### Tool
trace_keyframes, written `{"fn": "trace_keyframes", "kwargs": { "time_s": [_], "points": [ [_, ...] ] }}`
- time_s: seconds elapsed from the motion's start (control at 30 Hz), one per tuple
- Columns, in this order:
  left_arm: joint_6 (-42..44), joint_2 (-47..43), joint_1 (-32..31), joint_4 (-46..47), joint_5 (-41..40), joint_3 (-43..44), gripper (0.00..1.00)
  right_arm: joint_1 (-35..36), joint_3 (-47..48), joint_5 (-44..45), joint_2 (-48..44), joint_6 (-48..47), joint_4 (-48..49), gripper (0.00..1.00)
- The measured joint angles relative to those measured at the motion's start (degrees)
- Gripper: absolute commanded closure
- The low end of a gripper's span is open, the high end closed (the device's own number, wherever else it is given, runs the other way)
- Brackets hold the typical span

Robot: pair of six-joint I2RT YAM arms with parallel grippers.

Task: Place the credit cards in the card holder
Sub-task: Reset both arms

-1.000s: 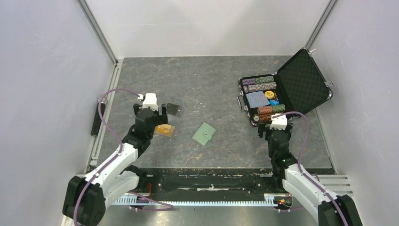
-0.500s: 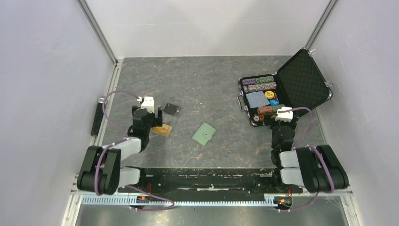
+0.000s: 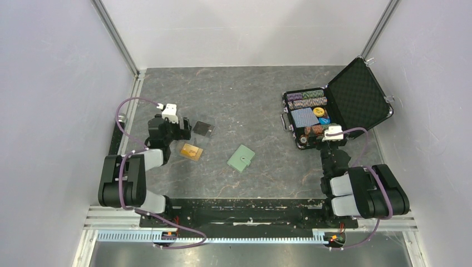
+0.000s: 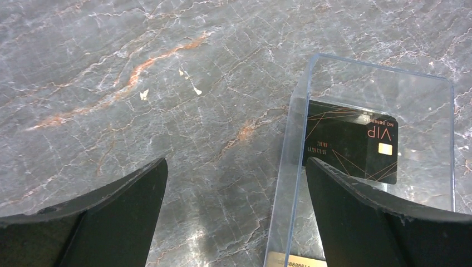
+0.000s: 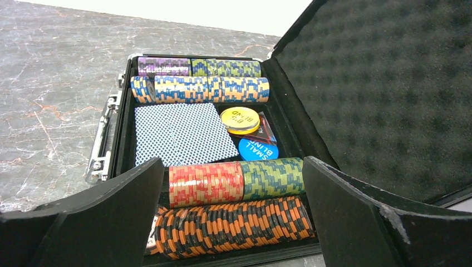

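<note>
Left wrist: jaws wide, empty, black credit card (image 4: 350, 147) just ahead-right, seemingly under clear plastic (image 4: 384, 89).

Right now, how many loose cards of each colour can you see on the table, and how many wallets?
Black card: 1
Gold card: 1
Green wallet: 1
Total: 3

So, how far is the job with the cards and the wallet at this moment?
Done: nothing that shows. The green wallet lies shut, with no card showing from it. In hand: nothing; the left pincer and the right pincer are open and empty. Left: the gold card and the black card, seen through a clear plastic box, both lie apart from the wallet and must go in.
</note>
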Motion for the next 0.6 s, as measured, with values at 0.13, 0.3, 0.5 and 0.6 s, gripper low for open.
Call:
{"fn": "trace_keyframes", "kwargs": {
  "time_s": [0.13, 0.3, 0.5, 0.6],
  "points": [
    [-2.05, 2.03, 1.55, 2.49, 2.19, 0.04, 0.0, 0.0, 0.0, -1.2, 0.0, -0.37, -0.68, 0.02],
    [-4.33, 1.75, 2.19, 8.98, 0.81, -2.99, 0.0, -0.02, 0.0, -1.22, 0.0, -0.42, -1.9, 0.02],
    [-5.25, 1.75, -0.72, 21.09, -3.37, -12.0, 0.0, -0.02, 0.0, -0.63, 0.0, -0.33, -2.36, 0.02],
    [-5.25, 1.79, -2.08, 23.19, -3.85, -11.91, 0.0, -0.02, 0.0, 0.11, 0.02, -0.31, -3.13, 0.02]
  ]
}}
